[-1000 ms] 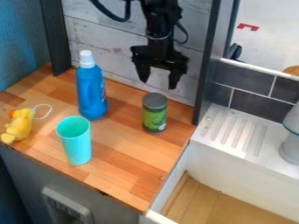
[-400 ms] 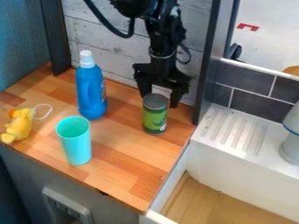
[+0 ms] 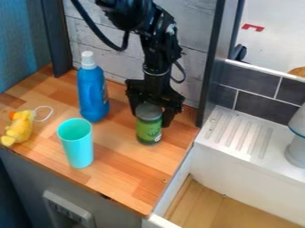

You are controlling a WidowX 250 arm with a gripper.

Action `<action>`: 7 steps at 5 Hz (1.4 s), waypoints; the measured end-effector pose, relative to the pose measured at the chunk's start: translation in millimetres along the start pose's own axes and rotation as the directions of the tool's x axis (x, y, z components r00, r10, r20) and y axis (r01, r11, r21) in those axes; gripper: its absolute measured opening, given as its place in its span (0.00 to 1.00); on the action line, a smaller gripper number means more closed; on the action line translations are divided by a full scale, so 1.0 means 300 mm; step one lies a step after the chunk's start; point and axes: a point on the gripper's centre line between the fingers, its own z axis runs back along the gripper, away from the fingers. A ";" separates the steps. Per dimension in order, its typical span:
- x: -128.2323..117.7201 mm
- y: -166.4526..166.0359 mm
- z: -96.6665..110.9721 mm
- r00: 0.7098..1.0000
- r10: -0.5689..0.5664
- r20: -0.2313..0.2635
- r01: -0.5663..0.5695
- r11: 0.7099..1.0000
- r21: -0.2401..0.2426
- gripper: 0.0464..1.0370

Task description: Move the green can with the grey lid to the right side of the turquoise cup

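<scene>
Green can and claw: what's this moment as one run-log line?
gripper: open, at green can | green can: upright, wooden counter | nearby: teal cup, blue bottle

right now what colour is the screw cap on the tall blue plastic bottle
White; the cap shows best in the camera view.

Lots of color here tbh. The bottle [image 3: 93,94] is bright blue with a white cap [image 3: 88,59], the cup [image 3: 77,149] is minty turquoise, and the jar [image 3: 149,129] has a green label under a dull grey lid [image 3: 149,111]. The plush duck [image 3: 19,128] is yellow with an orange beak. The desk [image 3: 122,167] is a patchwork of honey and reddish-brown wood blocks, and the tiles [image 3: 262,103] are dark grey with pale grout lines.
</scene>
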 end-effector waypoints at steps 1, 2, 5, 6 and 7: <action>-0.062 0.019 0.047 1.000 -0.007 -0.005 0.007 1.000 0.012 0.97; -0.120 0.032 0.101 1.000 0.004 -0.003 -0.004 1.000 0.015 0.97; -0.248 0.052 0.148 1.000 0.014 -0.028 -0.014 1.000 0.014 0.97; -0.225 0.052 0.271 0.999 0.004 0.040 -0.004 1.000 -0.019 0.97; -0.255 0.076 0.349 0.999 -0.047 -0.023 0.045 0.996 -0.077 0.97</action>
